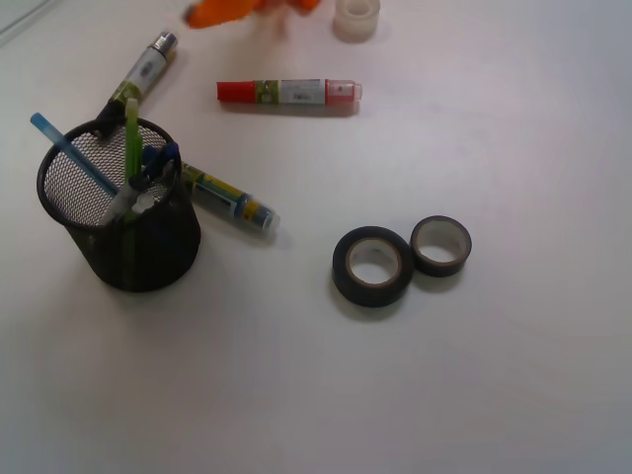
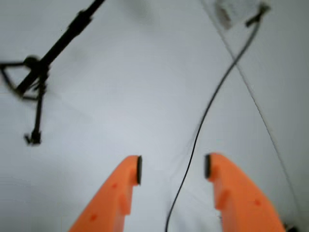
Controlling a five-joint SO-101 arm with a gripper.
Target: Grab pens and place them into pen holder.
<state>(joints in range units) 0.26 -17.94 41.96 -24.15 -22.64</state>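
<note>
The pen holder, a round black wire-mesh cup, stands at the left in the front view. Several pens stick up out of it: a light blue one, a bright green one, a dark blue one and a white one. My gripper is a blurred orange shape at the top edge, far from the cup. In the wrist view the gripper is open with nothing between its orange fingers. Pale surface, a thin black cable and a black stand show beyond them.
A thick red-capped white marker lies at the top middle. Two yellow-green labelled markers lie beside and behind the cup. Two black tape rolls sit at the right, and a clear tape roll at the top. A thin black cable and a black stand show in the wrist view.
</note>
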